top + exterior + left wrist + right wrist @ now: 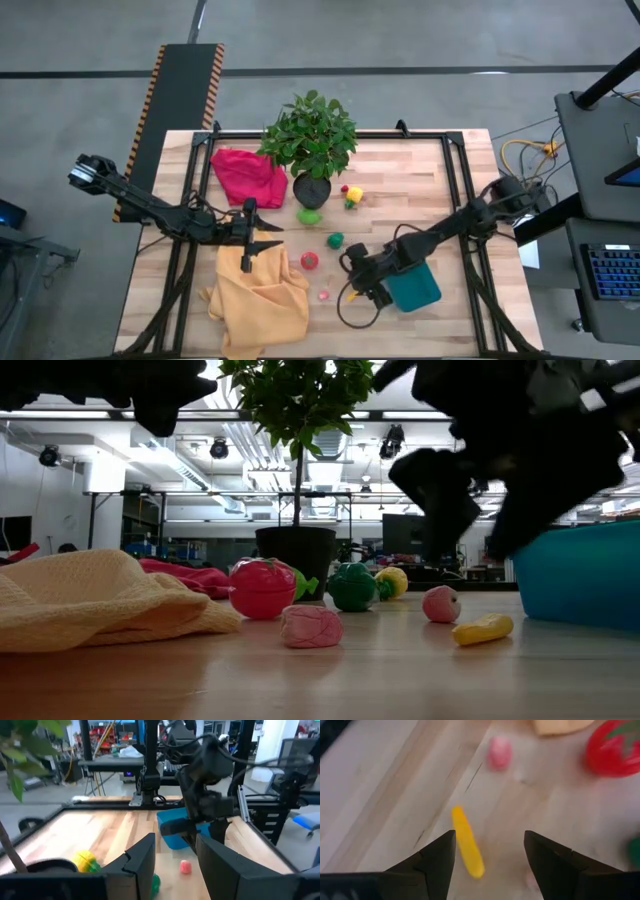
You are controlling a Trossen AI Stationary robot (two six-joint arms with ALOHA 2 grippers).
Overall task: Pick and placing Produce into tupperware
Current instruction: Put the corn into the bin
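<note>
The right tool hovered with fingers apart and nothing held above a small yellow toy banana, beside the teal-blue rectangular plastic tupperware; its contents were hidden

I am working in a robotics lab or industrial workshop. My wooden surface sits in a black metal frame on a bare grey concrete floor, beside a ramp edged with yellow-and-black hazard stripes. Looking across the room, I see exposed ceiling ducts, track spotlights, dark monitors, and a keyboard on a side desk.
</note>
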